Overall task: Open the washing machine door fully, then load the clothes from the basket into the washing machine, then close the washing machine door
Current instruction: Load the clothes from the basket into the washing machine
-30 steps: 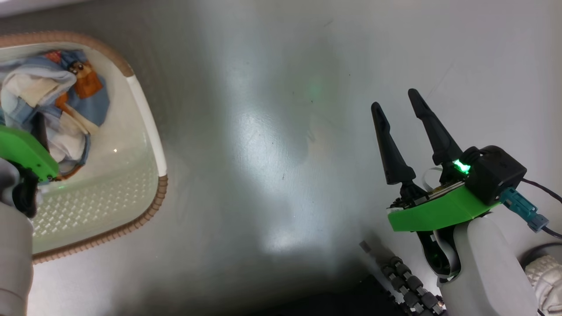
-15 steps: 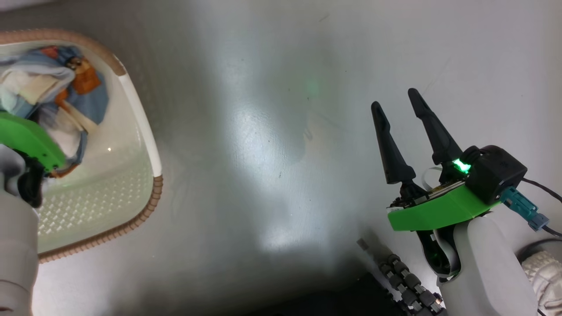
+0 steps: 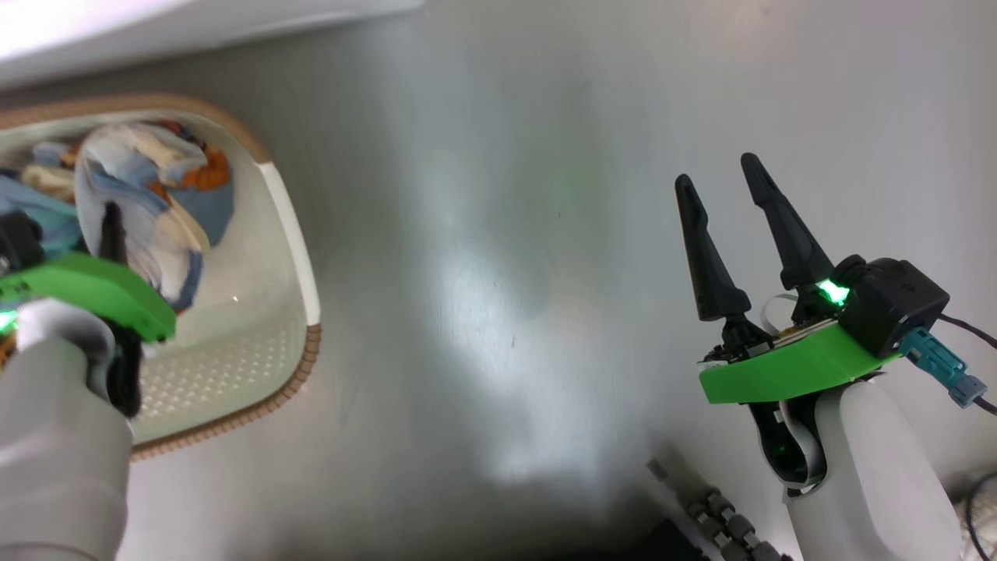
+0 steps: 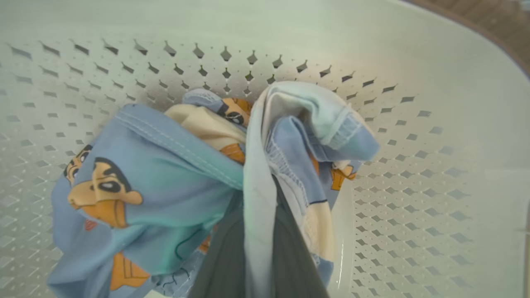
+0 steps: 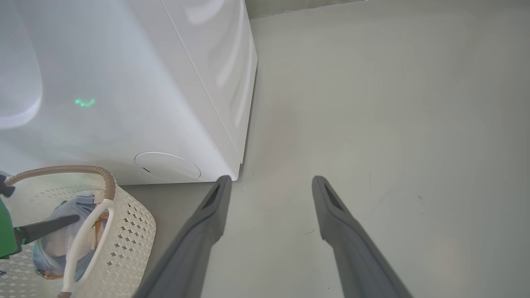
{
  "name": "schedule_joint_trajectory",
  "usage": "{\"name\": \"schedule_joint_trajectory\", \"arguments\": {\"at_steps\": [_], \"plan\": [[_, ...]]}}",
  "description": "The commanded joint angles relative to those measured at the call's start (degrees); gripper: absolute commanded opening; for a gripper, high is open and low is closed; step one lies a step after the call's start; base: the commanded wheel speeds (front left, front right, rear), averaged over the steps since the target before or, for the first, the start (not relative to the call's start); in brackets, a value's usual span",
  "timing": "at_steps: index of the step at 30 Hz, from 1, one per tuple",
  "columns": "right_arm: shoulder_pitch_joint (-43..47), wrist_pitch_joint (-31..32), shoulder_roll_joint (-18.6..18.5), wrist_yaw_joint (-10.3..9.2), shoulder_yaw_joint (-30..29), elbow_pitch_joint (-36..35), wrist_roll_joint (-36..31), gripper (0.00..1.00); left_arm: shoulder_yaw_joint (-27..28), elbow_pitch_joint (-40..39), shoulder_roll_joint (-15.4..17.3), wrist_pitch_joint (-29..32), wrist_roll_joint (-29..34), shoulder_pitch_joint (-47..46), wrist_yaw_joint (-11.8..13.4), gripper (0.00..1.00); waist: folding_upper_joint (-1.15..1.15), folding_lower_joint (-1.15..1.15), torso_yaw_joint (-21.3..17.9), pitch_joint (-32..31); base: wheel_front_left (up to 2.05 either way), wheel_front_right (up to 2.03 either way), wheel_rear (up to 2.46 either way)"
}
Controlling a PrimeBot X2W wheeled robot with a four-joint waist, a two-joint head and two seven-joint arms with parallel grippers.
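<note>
Pinching a pale fold of the clothes (image 4: 165,174) between its two dark fingers, the left end effector (image 4: 258,192) reaches down inside the basket (image 4: 414,124), clamped on the fabric. The light-blue bundle with orange cartoon figures is bunched close to the basket's perforated wall. The basket stands on the floor (image 5: 393,124) just beside the white front of the washing machine (image 5: 124,82). The right end effector (image 5: 271,180) hangs over the floor, well apart from the basket, its fingers spread wide and holding nothing.
</note>
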Motion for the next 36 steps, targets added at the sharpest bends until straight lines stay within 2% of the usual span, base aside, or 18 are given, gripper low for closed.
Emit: {"name": "schedule_joint_trajectory", "arguments": {"at_steps": [1, 10, 14, 19, 28, 36], "plan": [[2.0, -0.7, 0.3, 0.35, 0.9, -0.8, -0.3, 1.00, 0.4, -1.0, 2.1, -1.0, -0.5, 3.4, -0.2, 0.00, 0.00, 0.00, 1.2, -3.4, 0.00, 0.00, 0.00], [4.0, -0.7, 0.1, 0.35, -0.1, 0.5, -1.6, 1.00, -3.3, -6.0, 1.0, -3.5, -4.9, 11.3, -0.2, 0.00, 0.00, 0.00, 3.5, -12.2, 0.00, 0.00, 0.00], [5.0, -0.7, 0.0, 0.35, -0.2, 0.9, -1.9, 1.00, -2.7, -11.1, 1.1, -3.7, -5.3, 15.0, -0.2, 0.00, 0.00, 0.00, 4.3, -15.8, 0.00, 0.00, 0.00], [6.8, -0.7, -0.5, 0.35, -0.6, 1.6, -2.0, 1.00, 1.2, -21.3, 0.0, -3.7, -2.6, 21.7, 0.3, 0.00, 0.00, 0.00, 5.5, -21.2, 0.00, 0.00, 0.00], [10.2, -0.7, -1.3, 0.35, -0.9, 3.0, -2.5, 1.00, 7.0, -38.4, -4.1, -3.7, 4.7, 34.4, 1.3, 0.00, 0.00, 0.00, 7.5, -31.0, 0.00, 0.00, 0.00], [12.7, -0.7, -1.4, 0.35, -1.1, 4.0, -3.1, 1.00, 9.6, -49.4, -6.5, -3.7, 9.3, 42.1, 1.8, 0.00, 0.00, 0.00, 8.6, -37.5, 0.00, 0.00, 0.00]]}}
